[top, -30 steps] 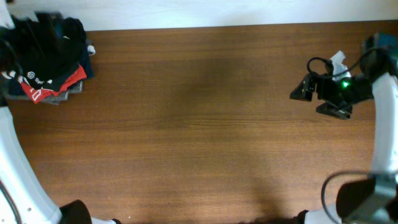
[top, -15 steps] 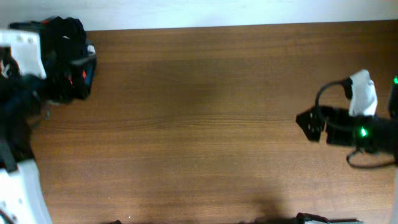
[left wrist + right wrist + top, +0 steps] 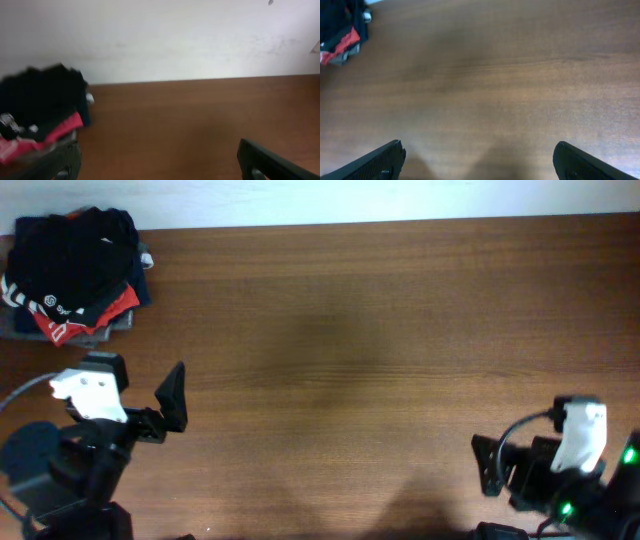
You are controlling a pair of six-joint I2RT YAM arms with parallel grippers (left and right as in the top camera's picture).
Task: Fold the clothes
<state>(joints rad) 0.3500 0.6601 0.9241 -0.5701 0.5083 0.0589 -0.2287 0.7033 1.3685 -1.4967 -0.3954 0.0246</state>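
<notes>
The black T-shirt [image 3: 72, 242] lies crumpled on top of a small pile in the far left corner of the wooden table [image 3: 350, 360], over a red garment [image 3: 112, 307] and a grey one [image 3: 98, 335]. The left gripper [image 3: 160, 169] is by the table's left edge, on the near side of the pile, with its jaws wide apart and holding nothing. The right gripper [image 3: 480, 167] is at the near right corner, well apart from the clothes, its jaws likewise spread wide and empty.
</notes>
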